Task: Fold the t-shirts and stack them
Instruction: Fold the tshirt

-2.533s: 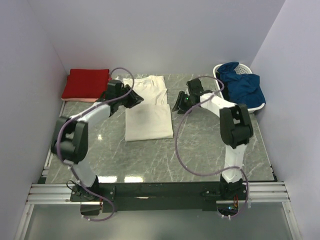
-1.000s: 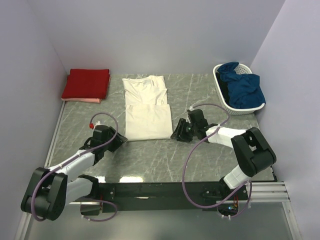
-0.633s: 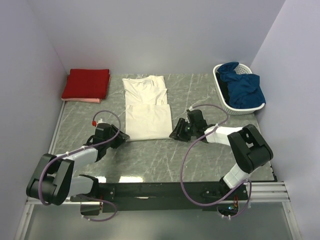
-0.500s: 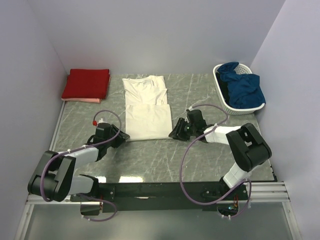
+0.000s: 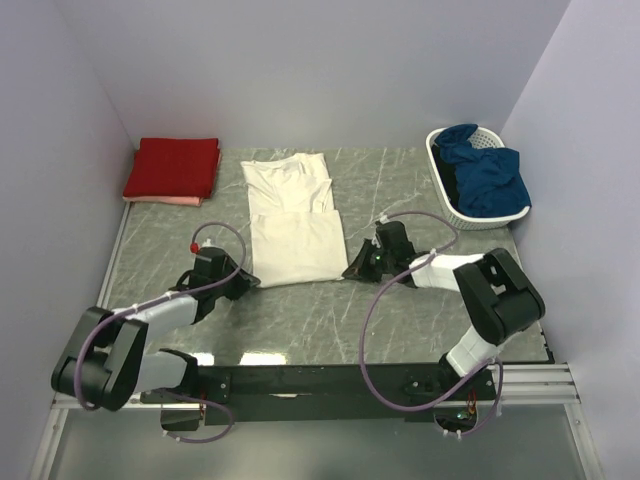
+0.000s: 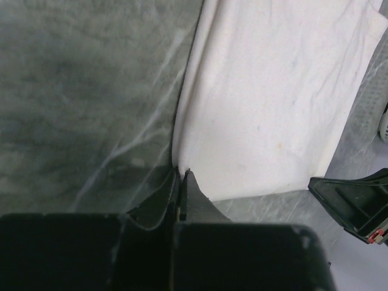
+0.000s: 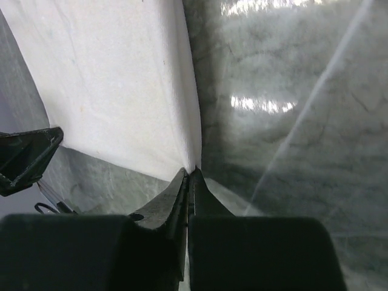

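The cream t-shirt (image 5: 293, 220) lies partly folded on the marble table, collar end far, folded lower half near. My left gripper (image 5: 250, 283) lies low at its near left corner. In the left wrist view the gripper (image 6: 182, 173) is shut on the corner of the cream cloth (image 6: 273, 103). My right gripper (image 5: 347, 272) is at the near right corner, and in the right wrist view that gripper (image 7: 189, 171) is shut on the cloth's (image 7: 121, 79) edge. A folded red t-shirt (image 5: 172, 167) rests on a pale pink one (image 5: 160, 200) at the far left.
A white slatted basket (image 5: 468, 217) holding dark blue clothing (image 5: 487, 175) stands at the far right, by the wall. Lilac walls close in the table on three sides. Purple cables loop off both arms over the marble table (image 5: 400, 320).
Both grippers went from open to shut on the near corners of the cream t-shirt. The arms have moved a fair way towards the near side and the shirt's near edge has moved a little.
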Controlling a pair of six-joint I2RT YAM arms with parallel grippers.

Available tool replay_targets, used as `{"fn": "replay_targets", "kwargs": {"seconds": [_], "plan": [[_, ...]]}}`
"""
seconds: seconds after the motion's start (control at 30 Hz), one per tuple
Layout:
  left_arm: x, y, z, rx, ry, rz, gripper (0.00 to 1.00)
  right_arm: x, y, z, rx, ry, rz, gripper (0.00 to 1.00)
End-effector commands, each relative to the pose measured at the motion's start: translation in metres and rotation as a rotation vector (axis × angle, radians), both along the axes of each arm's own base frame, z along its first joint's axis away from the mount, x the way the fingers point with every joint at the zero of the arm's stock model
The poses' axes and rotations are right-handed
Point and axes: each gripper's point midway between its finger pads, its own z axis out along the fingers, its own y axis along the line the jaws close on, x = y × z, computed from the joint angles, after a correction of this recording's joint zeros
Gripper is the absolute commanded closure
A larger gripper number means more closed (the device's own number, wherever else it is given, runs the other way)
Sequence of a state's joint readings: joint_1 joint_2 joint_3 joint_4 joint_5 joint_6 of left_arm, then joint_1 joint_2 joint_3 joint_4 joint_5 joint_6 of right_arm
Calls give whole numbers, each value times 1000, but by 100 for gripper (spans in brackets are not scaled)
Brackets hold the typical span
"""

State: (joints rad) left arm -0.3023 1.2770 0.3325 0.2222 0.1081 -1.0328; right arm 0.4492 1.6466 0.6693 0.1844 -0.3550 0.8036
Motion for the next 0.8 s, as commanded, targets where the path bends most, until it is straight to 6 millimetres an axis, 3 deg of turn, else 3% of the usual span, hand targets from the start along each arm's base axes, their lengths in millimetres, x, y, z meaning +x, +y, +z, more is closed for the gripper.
{"fn": "replay_targets", "kwargs": {"seconds": [0.0, 0.1, 0.13, 0.17, 0.23, 0.27, 0.33, 0.37, 0.43, 0.53, 0.7, 0.77], "plan": [[-13, -5, 12, 9, -7, -51, 99, -7, -10, 18, -1, -50, 0, 100], [-27, -10, 18, 7, -8, -74, 99, -24, -14, 26, 20, -68, 14, 100], [-33, -13, 19, 3, -5, -84, 99, -38, -18, 20, 20, -48, 22, 100], [-40, -13, 17, 6, 6, -89, 99, -42, -19, 29, 39, -75, 25, 100], [-52, -18, 25, -11, -1, -107, 99, -64, -24, 21, 41, -49, 35, 100], [-59, -17, 30, -16, -8, -106, 99, -69, -24, 29, 60, -78, 38, 100], [-72, -26, 36, -44, -11, -132, 99, -91, -26, 21, 55, -57, 53, 100], [-77, -27, 37, -48, -8, -133, 99, -95, -26, 28, 68, -84, 55, 100], [-91, -33, 44, -71, -5, -152, 99, -117, -27, 21, 61, -56, 72, 100], [-109, -39, 53, -100, -12, -178, 99, -137, -32, 25, 65, -70, 70, 100], [-131, -44, 54, -92, 28, -224, 99, -143, -37, 37, 60, -98, 54, 100], [-128, -38, 56, -65, 14, -201, 99, -141, -39, 40, 43, -109, 54, 100]]}}
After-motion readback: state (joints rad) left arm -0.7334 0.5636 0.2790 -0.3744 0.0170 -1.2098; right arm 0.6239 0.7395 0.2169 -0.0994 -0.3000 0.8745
